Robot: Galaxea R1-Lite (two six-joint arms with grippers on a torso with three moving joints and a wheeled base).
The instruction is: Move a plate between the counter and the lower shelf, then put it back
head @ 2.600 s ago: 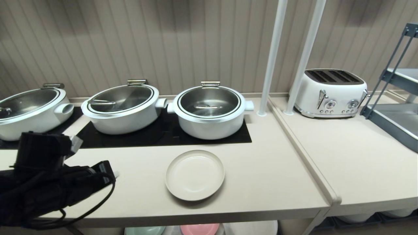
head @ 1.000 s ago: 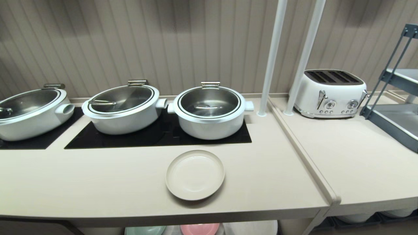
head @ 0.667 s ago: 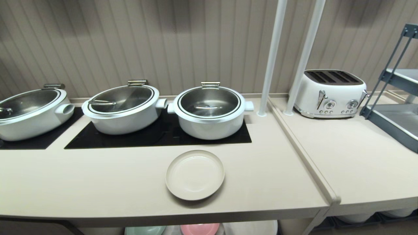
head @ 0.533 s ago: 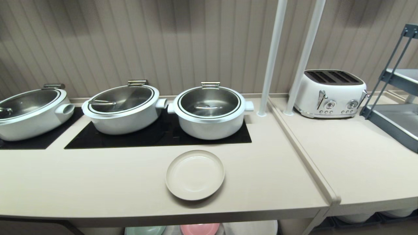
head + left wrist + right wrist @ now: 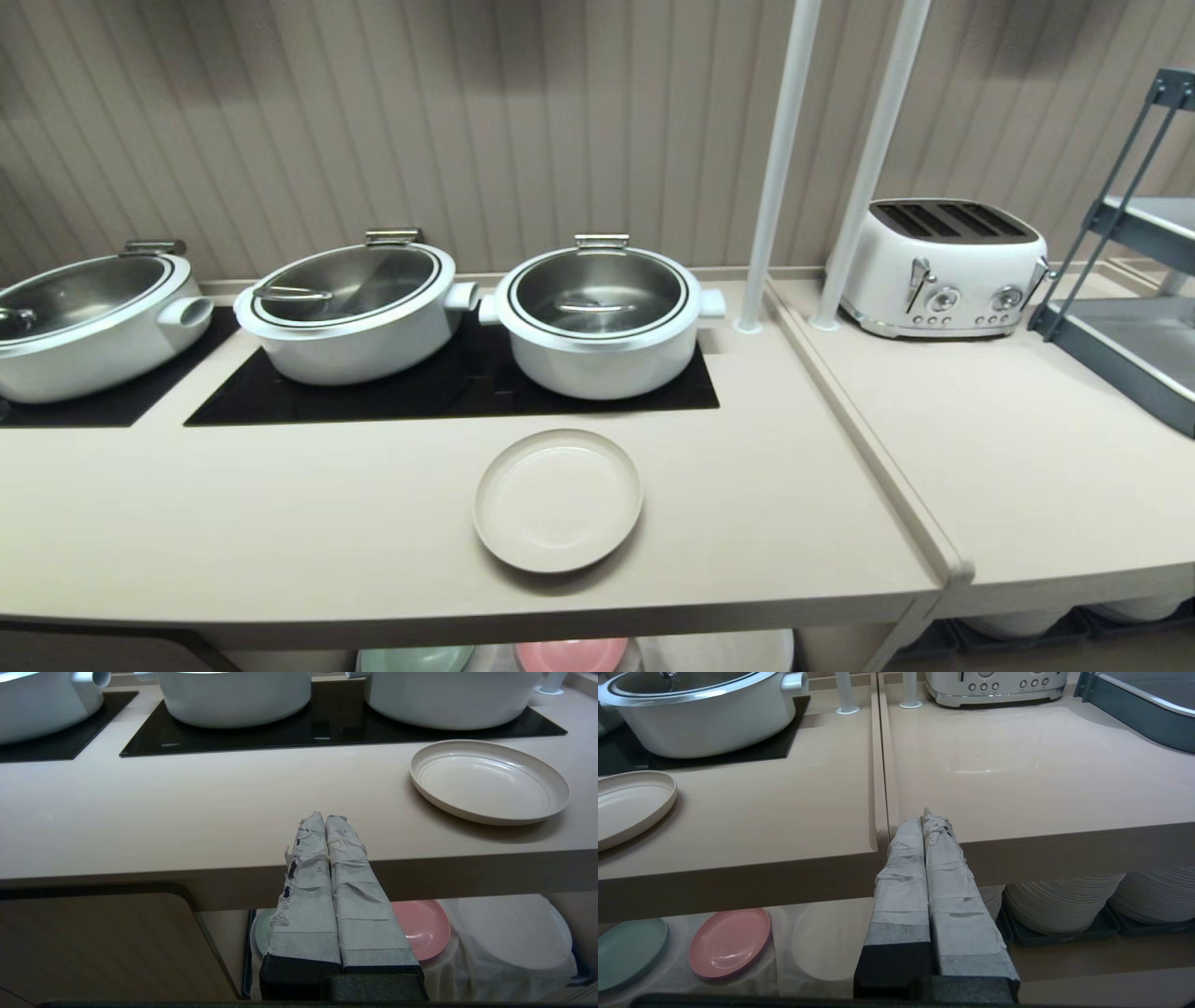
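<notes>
Probably a buffet kitchen: white pots (image 5: 597, 313) on inset cooktop (image 5: 448, 392), toaster (image 5: 943, 266), plate stacks (image 5: 1064, 900) below

three white pots (image 5: 597, 313) on black cooktop panels, white toaster (image 5: 943, 266), two white poles (image 5: 780, 163)

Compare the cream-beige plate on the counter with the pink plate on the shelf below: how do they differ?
The matte cream-beige round plate lies on top of the long beige counter; the pink round plate lies in the lower shelf, on a white cloth. The cream-beige plate stands alone; the pink plate has a mint-green plate beside it. Both are round, shallow, empty and lie flat.
</notes>
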